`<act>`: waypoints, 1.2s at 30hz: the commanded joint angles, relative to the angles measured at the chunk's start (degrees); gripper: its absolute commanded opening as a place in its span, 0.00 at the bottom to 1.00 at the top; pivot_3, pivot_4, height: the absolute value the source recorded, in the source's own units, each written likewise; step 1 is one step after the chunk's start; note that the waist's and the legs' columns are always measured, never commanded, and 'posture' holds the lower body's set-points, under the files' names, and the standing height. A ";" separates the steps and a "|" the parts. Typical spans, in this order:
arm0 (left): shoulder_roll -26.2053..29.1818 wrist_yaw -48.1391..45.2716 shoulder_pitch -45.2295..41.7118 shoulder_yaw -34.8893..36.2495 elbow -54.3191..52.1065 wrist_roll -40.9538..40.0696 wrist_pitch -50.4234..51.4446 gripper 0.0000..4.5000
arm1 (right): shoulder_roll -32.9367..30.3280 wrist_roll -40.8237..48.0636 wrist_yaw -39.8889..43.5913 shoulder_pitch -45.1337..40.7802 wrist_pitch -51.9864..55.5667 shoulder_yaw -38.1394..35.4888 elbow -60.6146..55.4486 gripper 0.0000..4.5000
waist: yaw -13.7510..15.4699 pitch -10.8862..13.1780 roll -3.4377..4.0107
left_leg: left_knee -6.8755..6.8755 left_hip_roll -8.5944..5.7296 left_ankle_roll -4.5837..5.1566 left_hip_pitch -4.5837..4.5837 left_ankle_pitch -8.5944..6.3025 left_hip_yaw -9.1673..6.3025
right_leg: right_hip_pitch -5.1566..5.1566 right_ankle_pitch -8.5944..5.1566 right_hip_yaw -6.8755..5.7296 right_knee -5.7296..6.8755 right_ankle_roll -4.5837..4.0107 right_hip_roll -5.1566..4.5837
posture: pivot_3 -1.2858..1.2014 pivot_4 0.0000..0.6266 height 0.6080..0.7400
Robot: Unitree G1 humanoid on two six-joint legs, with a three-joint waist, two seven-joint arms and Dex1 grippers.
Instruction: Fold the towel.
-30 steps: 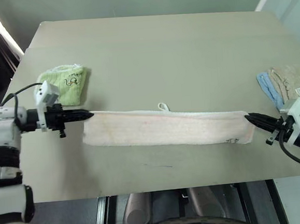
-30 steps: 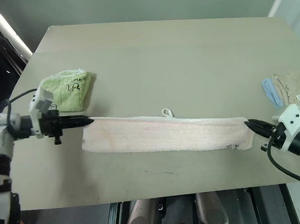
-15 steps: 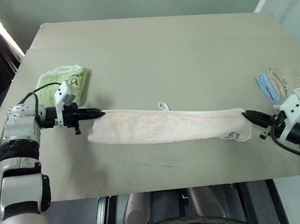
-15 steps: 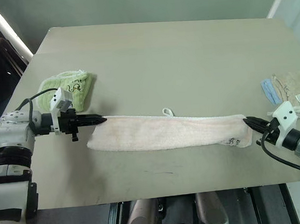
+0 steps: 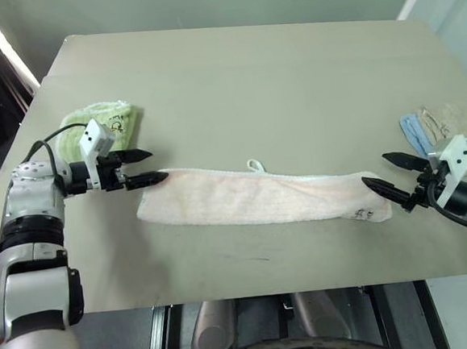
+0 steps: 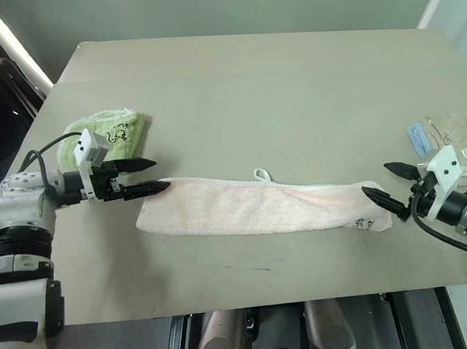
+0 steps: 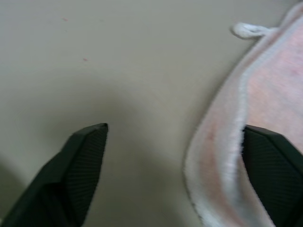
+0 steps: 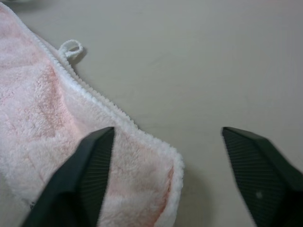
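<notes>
Looking down over the arms, I saw the towel (image 5: 260,204) lying as a long narrow band across the near part of the desk (image 5: 243,85), stretched between my two grippers. The left gripper (image 5: 148,167) stood spread wide and held nothing, one finger resting at the towel's end and the other over bare desk just beyond it. The right gripper (image 5: 389,172) was likewise wide open and empty, its nearer finger at the opposite end by the dark embroidered mark (image 5: 363,211).

My worry was the next grasp: with only one finger over the cloth at each end, closing could pinch a single layer or just the hem, and the band would open out when lifted. The right wrist view was soft, so I could not be sure how many layers lay under that finger. The green towel (image 5: 104,126) sat just behind the left gripper and might be snagged.

No containers stood on the desk.
</notes>
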 commanded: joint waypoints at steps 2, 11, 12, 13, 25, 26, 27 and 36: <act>-0.49 1.65 -3.15 4.33 0.78 -1.96 -1.95 1.00 | -1.03 5.34 -3.03 -0.81 6.47 -6.01 -1.80 0.95 | 0.01 0.00 0.00 | 0.00 -0.01 0.00 -0.01 0.00 0.01 | 0.00 0.00 0.00 0.00 0.00 -0.01 | 0.52 0.24 0.68; -2.45 -3.75 -1.08 6.15 -13.27 -9.52 9.65 1.00 | -1.11 34.76 -16.56 0.61 41.29 -19.67 -8.60 0.95 | 0.12 0.05 -0.07 | -0.08 -0.07 0.00 -0.05 0.00 0.09 | 0.02 -0.47 0.05 -0.04 0.70 -0.02 | 0.52 0.24 0.68; -2.09 -3.95 -0.48 5.52 -14.66 -9.25 10.63 1.00 | -1.08 37.04 -17.99 1.18 43.22 -20.67 -9.29 0.95 | 0.10 0.05 -0.07 | -0.08 -0.08 0.01 -0.04 -0.01 0.09 | 0.01 -0.48 0.06 -0.04 0.72 -0.02 | 0.52 0.24 0.68; -1.56 -3.94 0.04 5.05 -15.50 -8.73 11.41 1.00 | -1.20 38.37 -19.15 1.89 44.45 -21.13 -10.00 0.95 | 0.10 0.05 -0.07 | -0.09 -0.08 0.02 -0.04 -0.02 0.10 | 0.01 -0.49 0.06 -0.05 0.72 -0.02 | 0.52 0.24 0.68; 3.90 -3.10 0.73 3.12 -6.63 -3.05 12.89 1.00 | -2.00 38.98 -23.47 5.34 44.11 -19.73 -12.89 0.95 | 0.00 0.06 -0.07 | -0.24 -0.08 -0.02 -0.04 -0.13 -0.04 | -0.08 -0.53 0.08 -0.06 0.65 -0.01 | 0.52 0.24 0.68; 4.24 -2.98 0.79 3.11 -5.91 -2.63 12.82 1.00 | -2.07 38.89 -23.54 5.08 43.99 -19.49 -12.68 0.95 | 0.01 0.06 -0.07 | -0.24 -0.08 -0.01 -0.05 -0.15 -0.04 | -0.09 -0.53 0.08 -0.07 0.65 -0.01 | 0.52 0.24 0.68; 4.47 -2.98 0.82 3.16 -5.41 -2.44 12.94 1.00 | -2.14 38.85 -23.62 4.80 43.89 -19.27 -12.47 0.95 | 0.01 0.06 -0.07 | -0.24 -0.08 -0.01 -0.07 -0.16 -0.05 | -0.11 -0.53 0.08 -0.07 0.63 -0.01 | 0.52 0.24 0.68; 6.91 -6.60 4.74 5.07 -9.04 -5.66 21.79 1.00 | -1.99 39.04 -23.78 2.99 43.26 -17.24 -11.48 0.95 | 0.02 0.06 -0.07 | -0.27 -0.08 0.07 -0.11 -0.42 -0.01 | -0.16 -0.49 0.08 -0.13 0.20 -0.01 | 0.52 0.24 0.68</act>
